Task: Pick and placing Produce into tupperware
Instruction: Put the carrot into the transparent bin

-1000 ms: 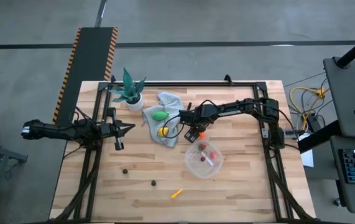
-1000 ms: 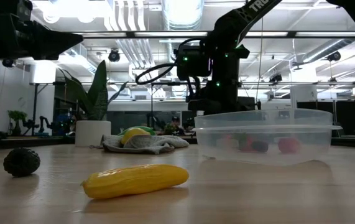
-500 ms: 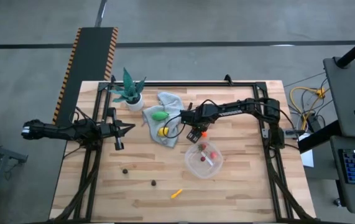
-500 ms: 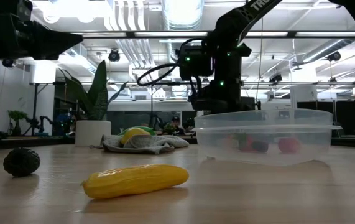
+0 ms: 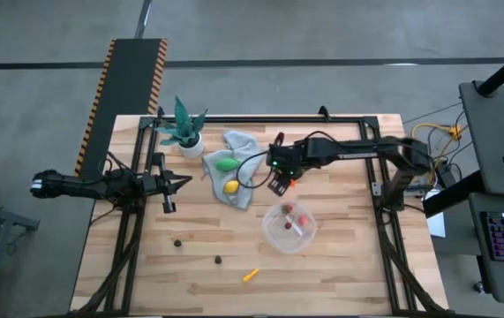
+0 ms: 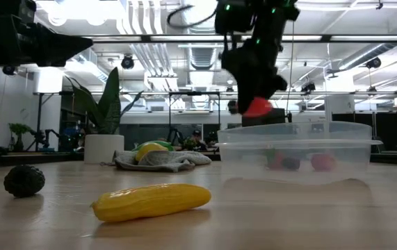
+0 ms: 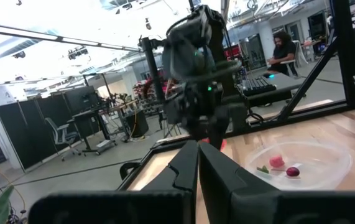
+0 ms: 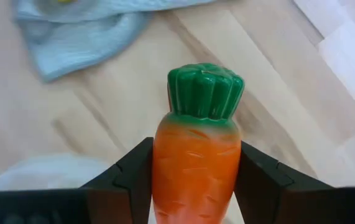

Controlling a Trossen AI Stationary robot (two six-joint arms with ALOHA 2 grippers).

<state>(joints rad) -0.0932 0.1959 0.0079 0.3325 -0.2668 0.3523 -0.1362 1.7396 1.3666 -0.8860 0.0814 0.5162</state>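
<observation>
— How far along?
— Partly: the yellow sliver [image 6: 151,201] and dark berries [image 5: 177,241] lie near the counter's [image 5: 340,265] front edge. The tupperware [image 5: 289,226] holds red pieces.
— And the gripper?
— The right gripper [image 8: 193,180] pinches the carrot [image 8: 197,162] above the counter, just behind the tupperware. The lemon [image 5: 231,186] rests on the cloth [image 5: 244,150]. The left gripper [image 7: 197,168], pressed together, waits at the left edge.

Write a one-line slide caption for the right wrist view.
Right claw shut on an orange plastic carrot with green top, above the wooden table.
</observation>
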